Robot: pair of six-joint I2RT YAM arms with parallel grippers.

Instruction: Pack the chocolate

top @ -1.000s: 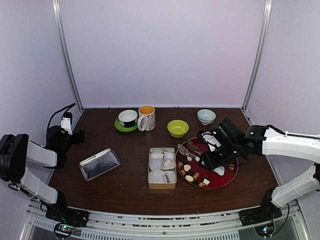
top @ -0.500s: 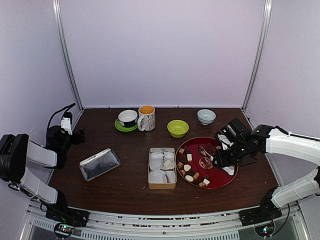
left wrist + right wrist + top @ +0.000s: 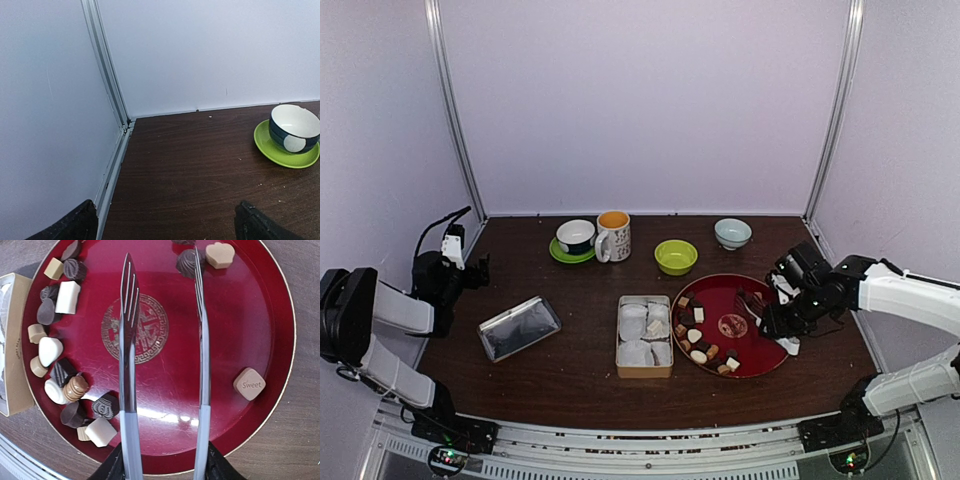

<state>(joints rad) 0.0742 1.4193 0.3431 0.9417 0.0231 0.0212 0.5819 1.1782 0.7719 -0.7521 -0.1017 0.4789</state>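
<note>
Several chocolates [image 3: 698, 342], tan, dark and cream, lie along the left side of a red plate [image 3: 725, 300]. In the right wrist view that cluster [image 3: 55, 350] is at left, a tan "Sweet" piece [image 3: 249, 384] at right, and a dark and a tan piece [image 3: 187, 262] at top. My right gripper [image 3: 778, 318] [image 3: 162, 460] holds silver tongs [image 3: 127, 340], whose arms are spread and empty above the plate's middle. A tin [image 3: 645, 372] with white paper liners stands left of the plate. My left gripper [image 3: 470, 272] [image 3: 167, 227] is open and empty at the far left.
The tin's lid [image 3: 519, 327] lies left of the tin. At the back stand a dark cup on a green saucer [image 3: 575, 240] [image 3: 292, 135], a mug [image 3: 613, 236], a green bowl [image 3: 675, 257] and a pale bowl [image 3: 732, 233]. The enclosure frame [image 3: 112, 165] is close beside the left gripper.
My right gripper has drawn back to the right with the tongs, from over the plate's middle to its right part. The left arm has not moved.
</note>
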